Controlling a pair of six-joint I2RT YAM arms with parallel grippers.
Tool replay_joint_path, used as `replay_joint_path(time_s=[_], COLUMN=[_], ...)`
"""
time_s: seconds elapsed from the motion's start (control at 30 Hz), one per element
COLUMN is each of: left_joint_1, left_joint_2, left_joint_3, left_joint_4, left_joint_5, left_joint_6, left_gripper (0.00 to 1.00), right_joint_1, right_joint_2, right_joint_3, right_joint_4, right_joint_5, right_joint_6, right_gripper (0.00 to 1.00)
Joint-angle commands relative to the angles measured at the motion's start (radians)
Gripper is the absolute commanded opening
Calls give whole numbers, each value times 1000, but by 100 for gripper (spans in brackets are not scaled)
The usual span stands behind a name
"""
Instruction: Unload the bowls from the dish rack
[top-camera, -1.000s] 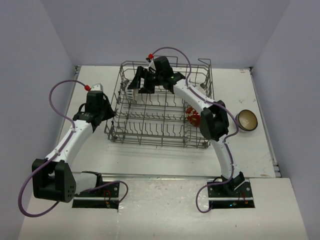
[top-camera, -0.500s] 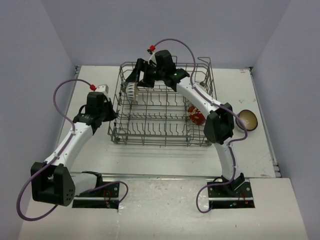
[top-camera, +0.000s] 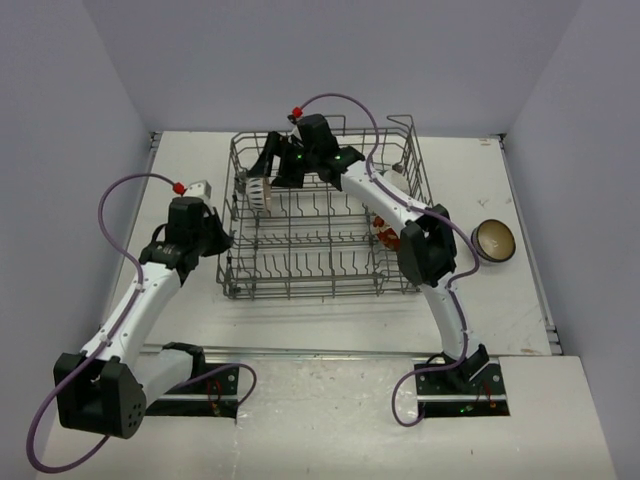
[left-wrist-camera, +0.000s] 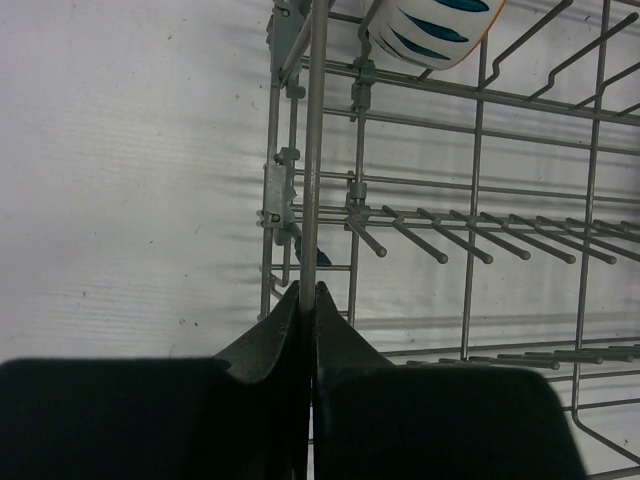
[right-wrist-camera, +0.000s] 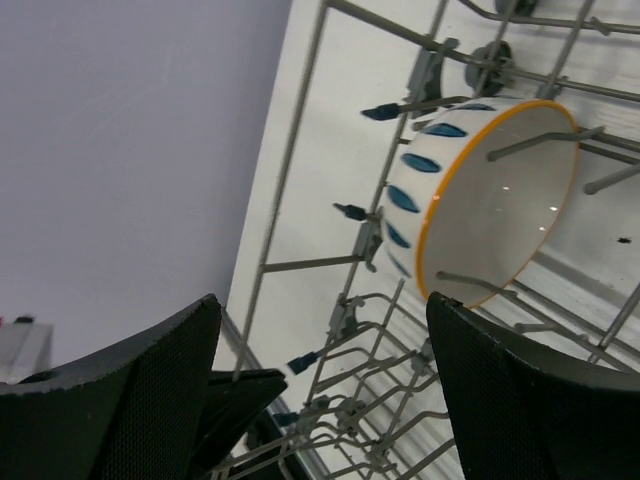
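Our left tool clenches a side wire of the dish rack; our right tool gapes released before the blue-marked white bowl.

lab bench, plain screen walls

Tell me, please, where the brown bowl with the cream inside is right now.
In the top view, the brown bowl sits on the table right of the dish rack, beside the right arm's elbow.

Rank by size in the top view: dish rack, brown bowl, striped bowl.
1. dish rack, by far.
2. brown bowl.
3. striped bowl looks smallest, but it stands on edge in the rack, so 2 versus 3 is unsure.
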Motion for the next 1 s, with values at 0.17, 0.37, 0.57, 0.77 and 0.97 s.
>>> replay_joint_path(time_s=[0.17,0.37,0.57,0.77,0.97], left_joint_1=[14,14,14,14,14], left_joint_2=[-29,-20,-17,-21,-20], left_joint_3=[0,-8,-6,-28,-29], left_joint_4=[-21,-1,1,7,11], left_joint_5=[-88,-78,-82,-78,-75], left_joint_6=[-52,-62,-53,-55,-53], left_gripper=[0,0,0,0,0], right_joint_1=[13,16,13,13,20], right_joint_2=[49,104,170,220,210], right_joint_3=[44,60,118,138,95], right_joint_4=[12,59,108,187,193], right_joint_5=[31,-12,-55,-95,-69], right_joint_6=[3,6,19,65,79], right_gripper=[82,77,74,68,67])
